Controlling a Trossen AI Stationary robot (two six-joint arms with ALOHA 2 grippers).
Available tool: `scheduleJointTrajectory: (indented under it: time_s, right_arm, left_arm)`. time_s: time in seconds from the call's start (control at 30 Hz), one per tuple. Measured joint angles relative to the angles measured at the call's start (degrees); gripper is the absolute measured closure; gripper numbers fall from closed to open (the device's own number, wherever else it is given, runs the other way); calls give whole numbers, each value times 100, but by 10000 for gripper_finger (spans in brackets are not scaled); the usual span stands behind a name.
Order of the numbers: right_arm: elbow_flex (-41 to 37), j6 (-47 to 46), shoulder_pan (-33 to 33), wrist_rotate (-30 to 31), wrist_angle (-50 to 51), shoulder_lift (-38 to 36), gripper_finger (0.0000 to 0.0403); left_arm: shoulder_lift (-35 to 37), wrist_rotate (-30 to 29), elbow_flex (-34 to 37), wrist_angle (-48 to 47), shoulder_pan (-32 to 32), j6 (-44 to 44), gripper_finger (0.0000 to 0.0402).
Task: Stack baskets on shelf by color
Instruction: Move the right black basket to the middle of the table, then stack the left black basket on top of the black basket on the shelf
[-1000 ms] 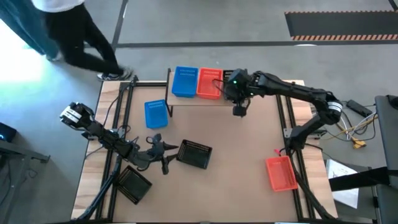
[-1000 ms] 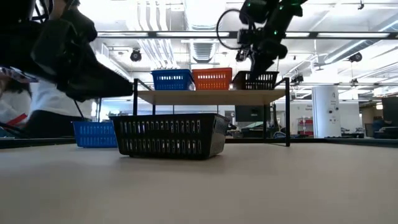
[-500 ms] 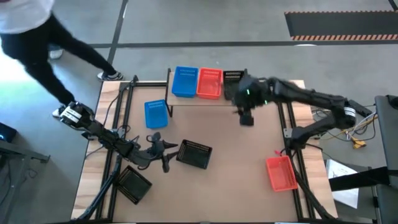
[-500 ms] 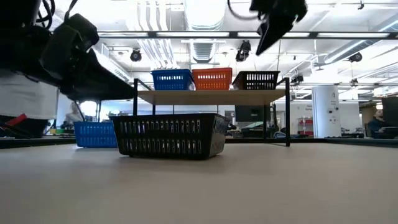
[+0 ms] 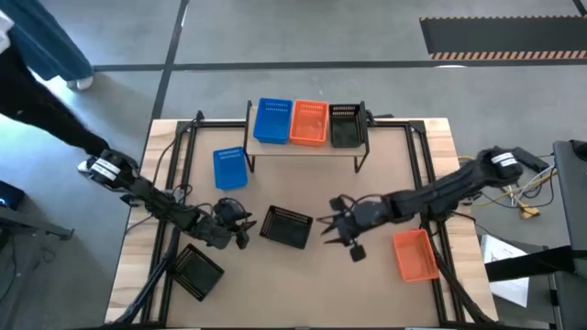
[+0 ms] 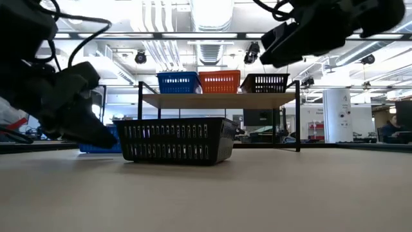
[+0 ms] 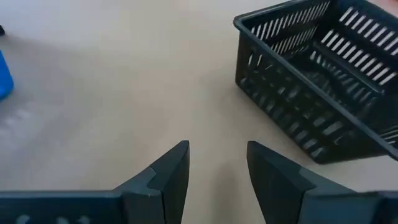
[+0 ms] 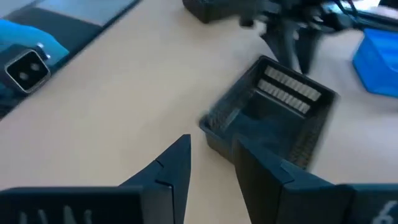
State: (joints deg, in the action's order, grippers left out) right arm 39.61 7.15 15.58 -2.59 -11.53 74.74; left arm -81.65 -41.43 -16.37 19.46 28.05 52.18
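The shelf stands at the table's far middle with a blue basket, an orange basket and a black basket side by side on its top. On the table rest a blue basket, a black basket in the middle, another black basket near the left front, and an orange basket at the right. My left gripper is open, low, just left of the middle black basket. My right gripper is open above the table, just right of that basket.
Black frame rails run along the table's left and right sides. A person's legs show on the floor beyond the far left corner. Bare tabletop lies between the shelf and my right arm.
My right gripper has swung away from the shelf's right end, toward the near edge and down, and now points at the middle black basket from its right. The black basket stays on the shelf. My left gripper has sunk and tipped lower beside the middle black basket.
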Motion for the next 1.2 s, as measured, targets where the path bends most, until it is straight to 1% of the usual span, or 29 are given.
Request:
scheduleJointTrajectory:
  time_s: [0.1, 0.2, 0.3, 0.37, 0.43, 0.5, 0.6, 0.63, 0.73, 0.83, 0.97, 1.07, 1.13, 1.2]
  right_arm:
    - [-24, -86, 110, 116, -577, 457, 299]
    - [116, -70, 133, 123, -573, 854, 306]
    - [298, -73, 145, 122, -412, 1112, 312]
    - [448, -107, 168, 131, -115, 1175, 317]
    - [577, -173, 204, 155, 282, 1111, 322]
    - [713, -305, 273, 352, 782, 983, 328]
    - [858, -514, 476, 820, 1690, 705, 337]
    - [889, -651, 563, 968, 1929, 624, 339]
    - [892, -1262, 876, 1461, 2518, 354, 344]
    - [750, -2189, 1334, 2217, 2674, 190, 344]
    - [359, -3646, 2111, 3272, 2576, 280, 344]
    - [106, -4539, 2656, 4136, 2339, 552, 344]
    - [-46, -4938, 2941, 4709, 2228, 749, 344]
    - [-115, -5230, 3114, 5245, 1984, 1018, 344]
  left_arm:
    - [-142, 0, -66, 108, -73, -39, 256]
    - [-385, -5, -133, 331, -208, -263, 256]
    - [-720, -4, -248, 798, -439, -921, 256]
    - [-976, 36, -382, 1194, -677, -1479, 256]
    - [-1240, 256, -560, 1638, -954, -2145, 256]
    - [-1508, 794, -803, 2127, -1225, -3000, 256]
    - [-1876, 1629, -1260, 2540, -1562, -4247, 256]
    - [-1969, 1740, -1424, 2564, -1660, -4525, 256]
    - [-2157, 1747, -1970, 2570, -1982, -5100, 256]
    - [-2060, 1726, -2395, 2195, -2220, -5587, 256]
    - [-1339, 1733, -2806, 1056, -2271, -5893, 256]
    - [-688, 1884, -3108, -275, -2117, -5867, 256]
    - [-412, 2028, -3339, -893, -1886, -5854, 256]
    - [-298, 2038, -3543, -1319, -1603, -5771, 256]
